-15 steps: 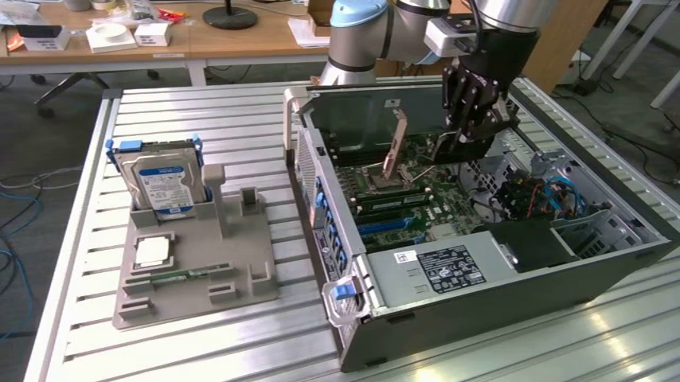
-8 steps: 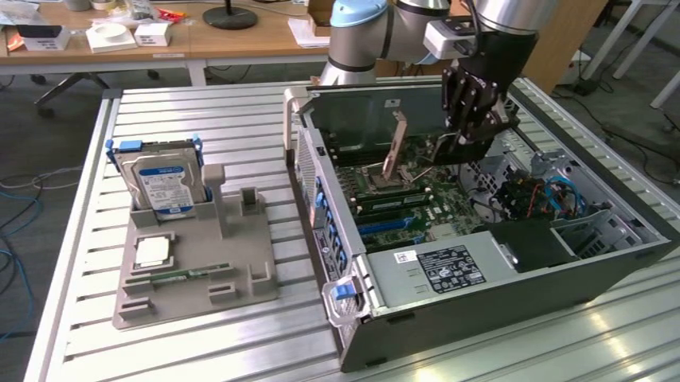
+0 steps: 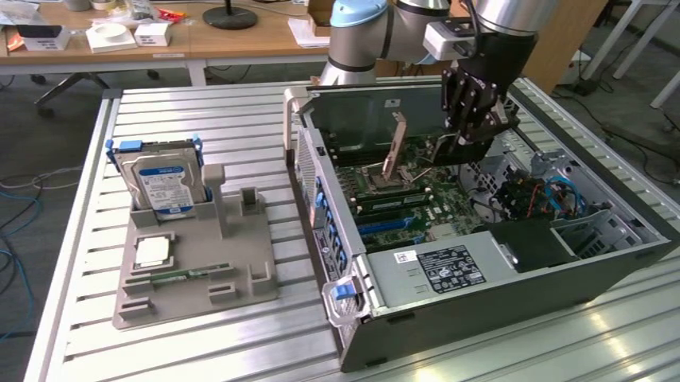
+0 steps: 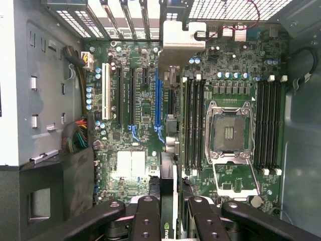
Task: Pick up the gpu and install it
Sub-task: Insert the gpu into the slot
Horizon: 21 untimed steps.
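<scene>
GPU (image 4: 167, 196) is inside the open PC case (image 3: 510, 302) on the tabletop (image 3: 212, 342), over the mobo (image 4: 135, 100). I see my hand (image 3: 460, 153) pinching it edge-on, fingers (image 4: 146, 221) narrow.

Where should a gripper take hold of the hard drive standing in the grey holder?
Pinch the hard drive at its top edge, coming down from above, jaws on front and back faces: it stands upright, its lower end sunk in the grey holder.

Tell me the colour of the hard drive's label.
Blue and white; the hard drive label shows best in the exterior view.
</scene>
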Motion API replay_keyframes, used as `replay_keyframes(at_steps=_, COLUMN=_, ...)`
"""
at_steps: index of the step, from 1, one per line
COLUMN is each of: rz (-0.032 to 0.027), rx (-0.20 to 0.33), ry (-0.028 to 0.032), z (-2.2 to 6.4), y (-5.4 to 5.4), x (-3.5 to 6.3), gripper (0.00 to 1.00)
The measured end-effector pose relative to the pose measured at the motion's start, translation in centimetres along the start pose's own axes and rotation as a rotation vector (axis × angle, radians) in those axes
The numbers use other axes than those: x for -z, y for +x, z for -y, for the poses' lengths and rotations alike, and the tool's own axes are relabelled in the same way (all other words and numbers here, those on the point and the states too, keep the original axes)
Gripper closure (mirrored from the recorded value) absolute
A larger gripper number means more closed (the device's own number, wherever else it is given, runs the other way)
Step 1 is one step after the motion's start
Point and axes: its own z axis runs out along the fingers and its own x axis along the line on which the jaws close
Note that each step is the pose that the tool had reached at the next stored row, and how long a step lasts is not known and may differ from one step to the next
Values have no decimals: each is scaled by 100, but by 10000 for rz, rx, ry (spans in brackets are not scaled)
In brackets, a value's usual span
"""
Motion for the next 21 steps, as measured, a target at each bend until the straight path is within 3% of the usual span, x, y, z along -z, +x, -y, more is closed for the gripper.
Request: replay_keyframes(at_steps=21, rz=2, rx=0, ry=0, z=0, y=0, x=-36, gripper=74)
